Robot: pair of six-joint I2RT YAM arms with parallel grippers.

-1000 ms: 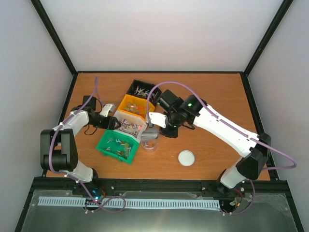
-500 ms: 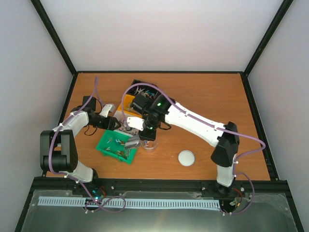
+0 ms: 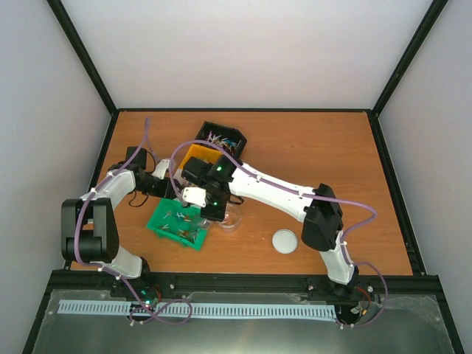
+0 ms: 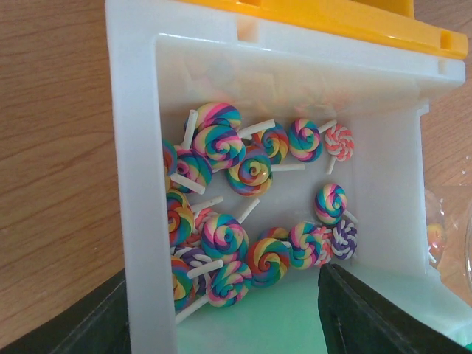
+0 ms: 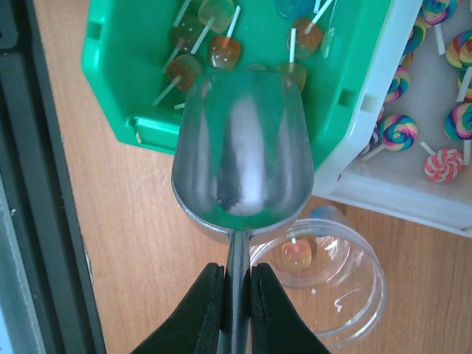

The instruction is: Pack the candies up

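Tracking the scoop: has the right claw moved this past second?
Yes. The right claw swung left, from right of the clear jar to left of it, toward the green bin.

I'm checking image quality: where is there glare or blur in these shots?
Right wrist view: the scoop reflects the green bin, with pale streaks. Left wrist view: the white bin washes out at its far wall; fingers blur. Top view: evenly lit.

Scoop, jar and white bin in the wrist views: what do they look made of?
The scoop is likely polished metal; it mirrors the green bin. The jar is clear and glossy, probably plastic, possibly glass; the table shows through. The white bin looks like opaque moulded plastic with a soft sheen.
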